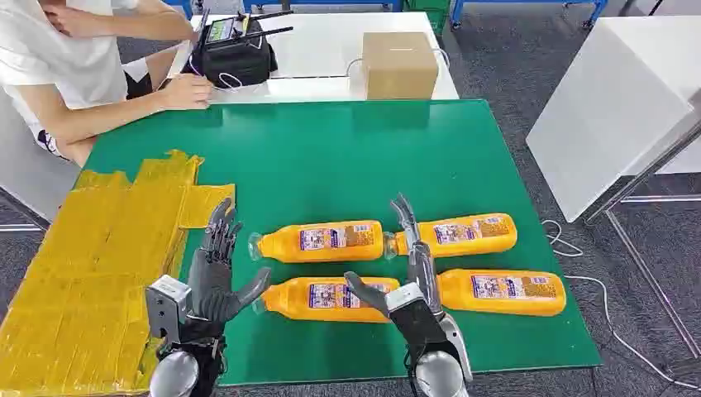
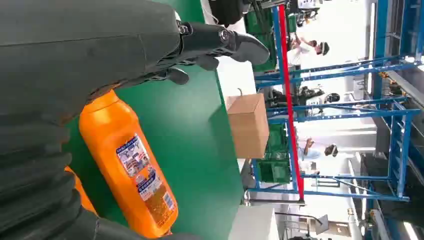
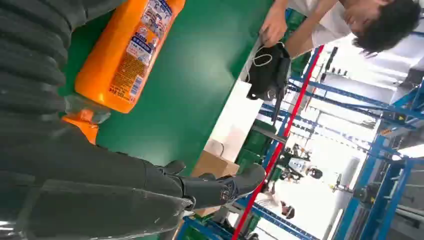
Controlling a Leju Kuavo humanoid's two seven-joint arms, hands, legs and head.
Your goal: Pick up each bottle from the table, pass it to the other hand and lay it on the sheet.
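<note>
four orange bottles lie on their sides on the green table (image 1: 331, 149) in two rows: the far-left bottle (image 1: 318, 241) and far-right bottle (image 1: 459, 235) behind, the near-left bottle (image 1: 326, 298) and near-right bottle (image 1: 502, 292) in front. the yellow sheet (image 1: 91, 265) covers the table's edge at 9 o'clock from the bottles. the left hand (image 1: 213, 277) hovers between sheet and bottles, fingers apart, holding nothing. the right hand (image 1: 413, 281) hangs over the gap in the middle of the four, fingers spread; it probably touches none, though the overlap hides this. at 12 o'clock sit a cardboard box (image 1: 399, 64) and a black bag (image 1: 236, 54), where a person (image 1: 74, 66) rests a hand.
</note>
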